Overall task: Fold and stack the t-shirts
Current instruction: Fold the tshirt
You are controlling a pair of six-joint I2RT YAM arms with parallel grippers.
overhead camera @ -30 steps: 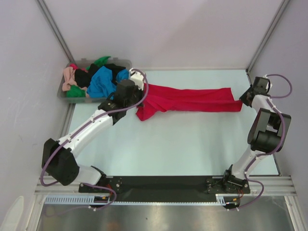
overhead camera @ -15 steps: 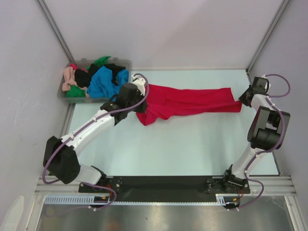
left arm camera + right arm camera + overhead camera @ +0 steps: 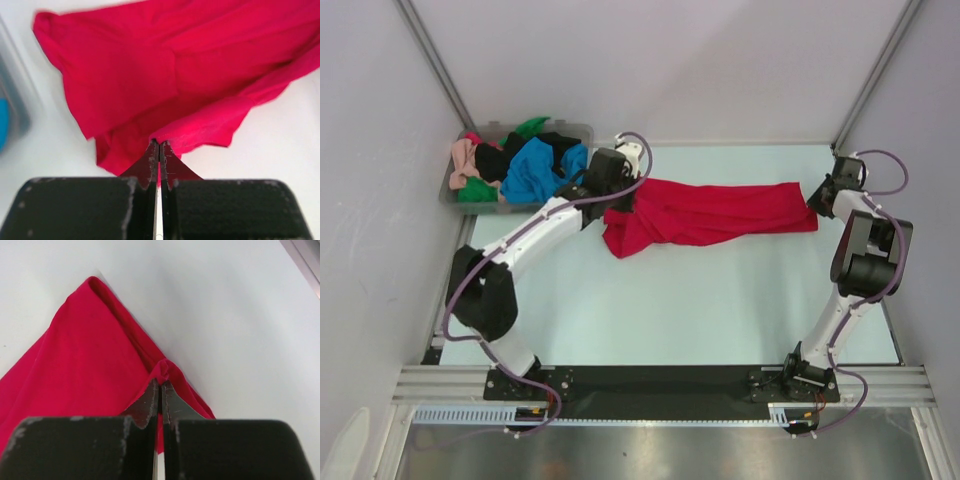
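1. Over the last second my left arm's elbow has swung in over the table [image 3: 720, 290], and the left gripper [image 3: 159, 145] has moved right and farther from me.
2. The red t-shirt [image 3: 720, 212] still lies stretched across the far part of the table, with its left end still bunched up under the left gripper.
3. The right gripper [image 3: 160, 382] has edged back and slightly left at the shirt's right end.
4. Both grippers are pinched fully closed, each on a fold of the red cloth.
5. The grey bin [image 3: 580, 128] at the far left corner holds the blue shirt [image 3: 532, 168], black shirt [image 3: 495, 160], green shirt [image 3: 475, 192] and peach-pink shirt [image 3: 463, 155], heaped as before.
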